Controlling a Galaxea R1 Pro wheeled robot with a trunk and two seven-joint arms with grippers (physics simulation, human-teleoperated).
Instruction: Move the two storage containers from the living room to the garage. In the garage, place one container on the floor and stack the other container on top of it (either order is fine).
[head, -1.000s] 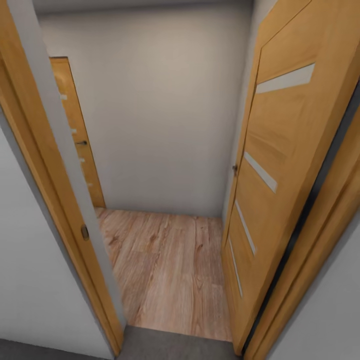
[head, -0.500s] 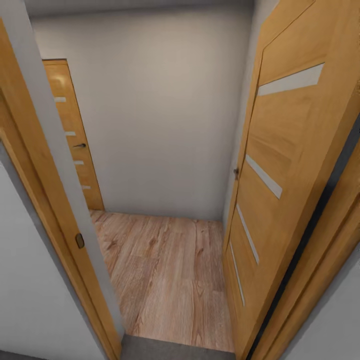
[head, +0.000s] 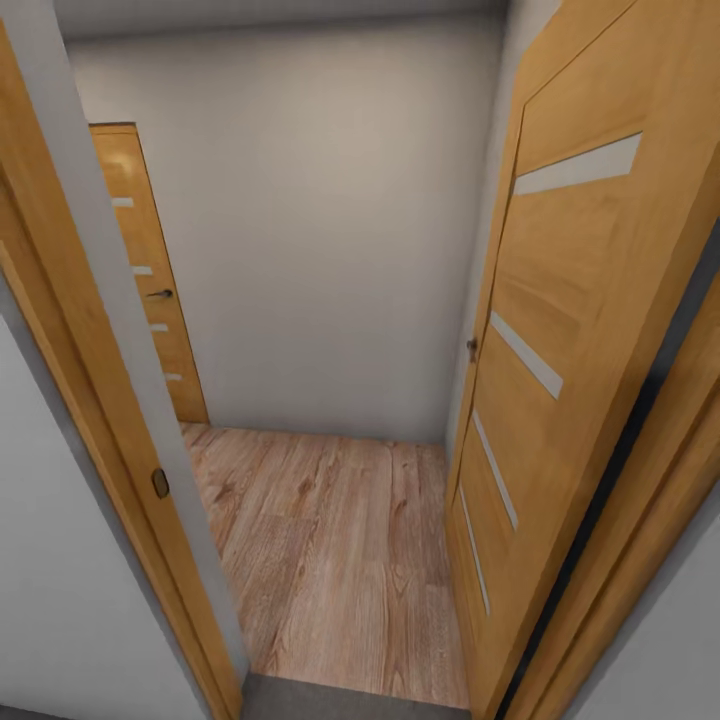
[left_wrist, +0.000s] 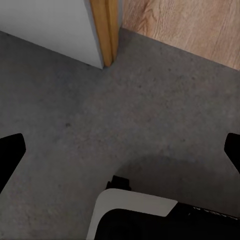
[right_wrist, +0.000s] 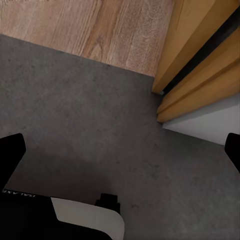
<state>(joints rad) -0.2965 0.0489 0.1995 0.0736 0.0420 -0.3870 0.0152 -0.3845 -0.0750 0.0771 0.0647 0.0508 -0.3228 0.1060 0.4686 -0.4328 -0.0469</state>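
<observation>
Two open, empty grippers face the floor (left_wrist: 100, 125) of dark concrete: the left gripper (left_wrist: 120, 150) and the right gripper (right_wrist: 120, 152) each show fingertips spread wide, touching nothing. Over the last second the head view has crept very slightly toward the doorway (head: 160, 480), so barely more wood plank floor (head: 340, 560) shows ahead. Judged from that, the robot is leaving the garage; the storage containers lie somewhere beyond.

- My left gripper (left_wrist: 120, 150) hangs over the floor (left_wrist: 100, 125), its dark fingertips (left_wrist: 10, 150) spread wide apart, nothing between them.
- A wooden door frame (left_wrist: 107, 30) borders a white wall (left_wrist: 45, 22).
- Light wood planks (left_wrist: 190, 25) meet the concrete.
</observation>
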